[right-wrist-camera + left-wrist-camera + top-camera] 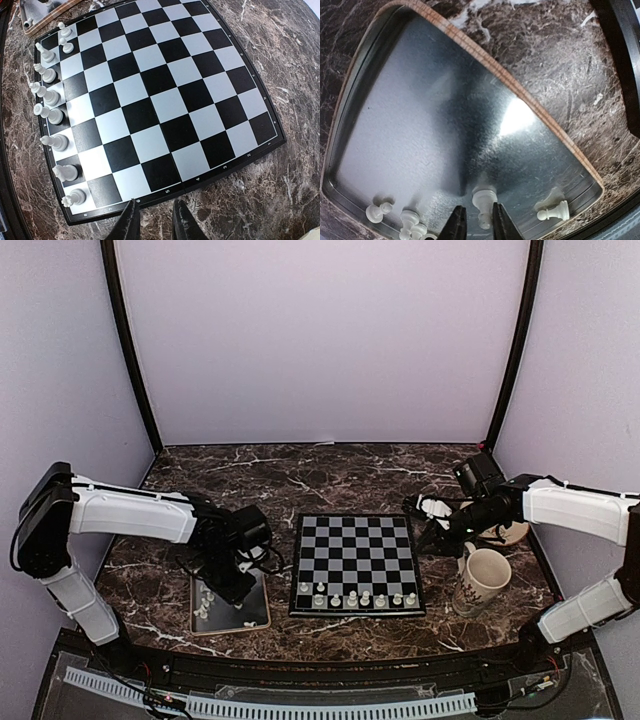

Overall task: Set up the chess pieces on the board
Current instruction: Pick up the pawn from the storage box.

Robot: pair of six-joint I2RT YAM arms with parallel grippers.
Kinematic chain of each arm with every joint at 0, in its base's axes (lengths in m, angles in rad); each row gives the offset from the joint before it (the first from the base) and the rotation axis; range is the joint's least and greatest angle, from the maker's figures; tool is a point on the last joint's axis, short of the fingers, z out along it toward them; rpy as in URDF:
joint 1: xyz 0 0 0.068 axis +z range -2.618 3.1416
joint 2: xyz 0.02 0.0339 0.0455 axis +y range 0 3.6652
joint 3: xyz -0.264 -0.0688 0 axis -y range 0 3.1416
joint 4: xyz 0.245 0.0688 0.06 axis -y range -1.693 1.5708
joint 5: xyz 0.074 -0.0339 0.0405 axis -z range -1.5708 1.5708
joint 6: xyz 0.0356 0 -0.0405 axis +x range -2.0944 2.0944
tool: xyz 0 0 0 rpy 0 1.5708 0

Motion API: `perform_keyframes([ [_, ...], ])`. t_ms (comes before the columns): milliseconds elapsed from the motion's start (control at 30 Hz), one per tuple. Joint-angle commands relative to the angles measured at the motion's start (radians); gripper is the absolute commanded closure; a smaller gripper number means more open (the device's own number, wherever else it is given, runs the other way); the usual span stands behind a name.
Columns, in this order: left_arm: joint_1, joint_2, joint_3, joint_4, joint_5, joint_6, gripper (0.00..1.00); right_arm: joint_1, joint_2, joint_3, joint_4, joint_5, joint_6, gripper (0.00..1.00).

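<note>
Currently L claw (478,212) sits low in the metal tray (410,110), fingers (455,226) close on either side of one white chess piece (484,196). Gap is narrow, but can't tell if it's actually clamped. Other loose pieces (379,212) sit nr the tray wall beside it, plus a toppled piece (554,212) on the other side. R claw (154,215) hangs w/ fingers a little apart, nothing btwn them, over the marble table (285,65) just off the board (165,100) edge. A row of white pieces (355,598) stands along the board's edge nearest the arm bases. Mug (482,580) is to the R of the board, not touching it.
</note>
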Motion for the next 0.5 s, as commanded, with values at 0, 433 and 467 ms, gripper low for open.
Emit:
perform_keyframes([
  [0,0.004,0.014,0.002,-0.045,0.012,-0.002,0.81,-0.007,-0.010,-0.007,0.001,-0.006,-0.008,0.76],
  [433,0.004,-0.051,0.108,-0.057,0.062,0.045,0.96,-0.007,-0.016,-0.009,-0.001,-0.006,-0.010,0.76],
  [467,0.004,-0.063,0.114,-0.042,0.076,0.048,0.96,-0.007,-0.017,-0.008,-0.001,-0.005,-0.009,0.76],
])
